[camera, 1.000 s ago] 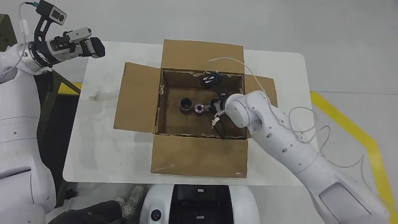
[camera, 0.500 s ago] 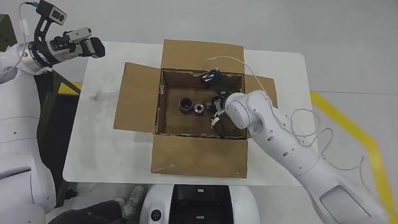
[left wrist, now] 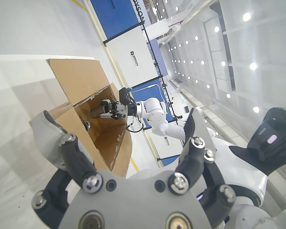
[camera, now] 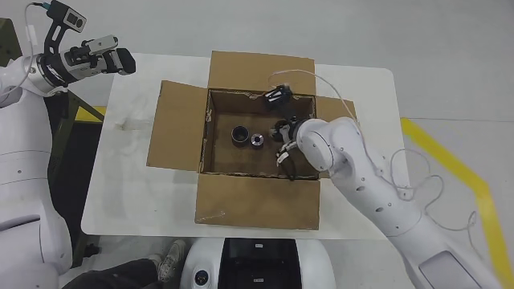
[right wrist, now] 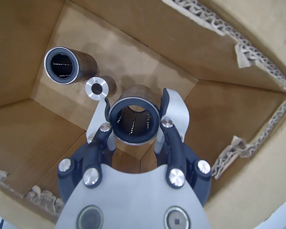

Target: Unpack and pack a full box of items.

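Right wrist view has the right claw [right wrist: 135,98] clamped on an upright bearing [right wrist: 133,122] by its top rim inside the box [right wrist: 157,36], likely for a straight lift clear of the small sleeve [right wrist: 96,89] just beside the claw, while the left claw [left wrist: 119,115] gapes wide, well apart, probably giving room.

White arm [camera: 361,177], looping white cable [camera: 329,95], right hand [right wrist: 134,98] grey-plated, black links [right wrist: 174,144], silver screws [right wrist: 176,175], seemingly dark-padded fingers [right wrist: 178,107].

White table [camera: 128,168] on grey floor [camera: 321,8]; yellow floor line [camera: 450,156] near table; blue and white panels [left wrist: 114,5] beyond.
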